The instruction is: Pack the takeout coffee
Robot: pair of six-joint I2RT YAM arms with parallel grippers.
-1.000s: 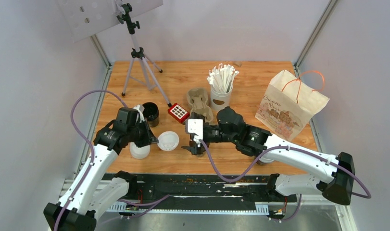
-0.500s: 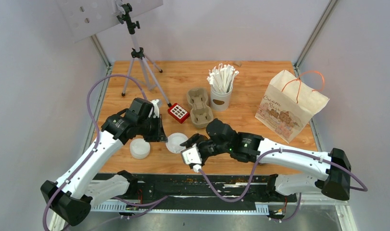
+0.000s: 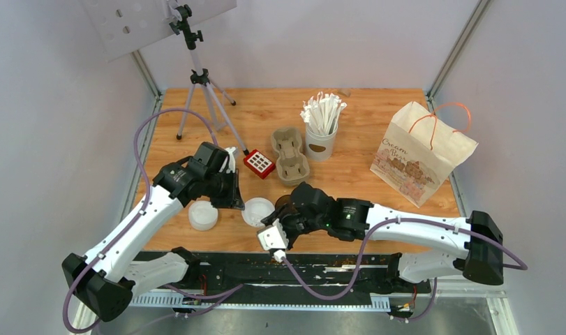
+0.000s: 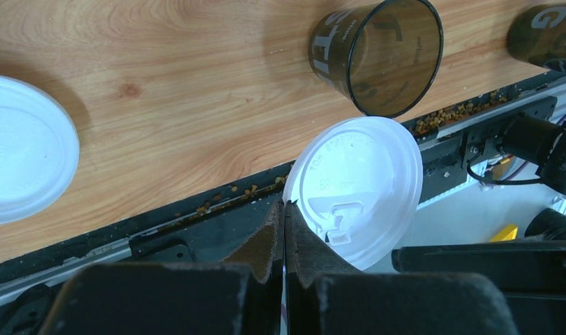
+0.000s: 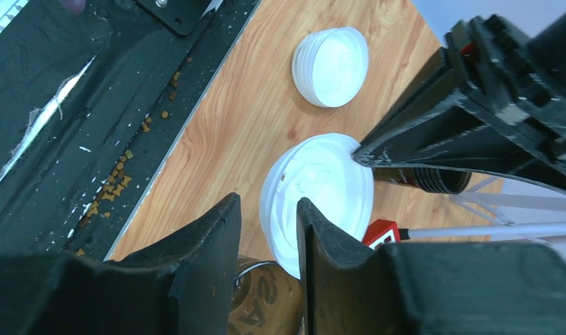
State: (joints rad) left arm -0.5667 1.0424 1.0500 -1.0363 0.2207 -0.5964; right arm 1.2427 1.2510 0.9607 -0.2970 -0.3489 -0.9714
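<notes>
One dark brown takeout cup [image 5: 266,303], no lid showing, sits low in the right wrist view beyond the right jaws, which stand half-closed astride the edge of a white lid; whether they pinch it I cannot tell; just beyond, the left jaws are clenched on the rim of that white sip lid [image 5: 315,195], apparently raised off the surface [image 3: 266,115]; the same open cup [image 4: 377,63] shows at upper centre of the left wrist view; a lid stack [image 3: 203,216] lies lower left in the top view; farther back are the pulp tray [image 3: 290,155] and paper bag [image 3: 419,150]. Likely trouble: an edge-pinched lid may tilt and seat crooked; an unsteadied cup could tip under the push.
</notes>
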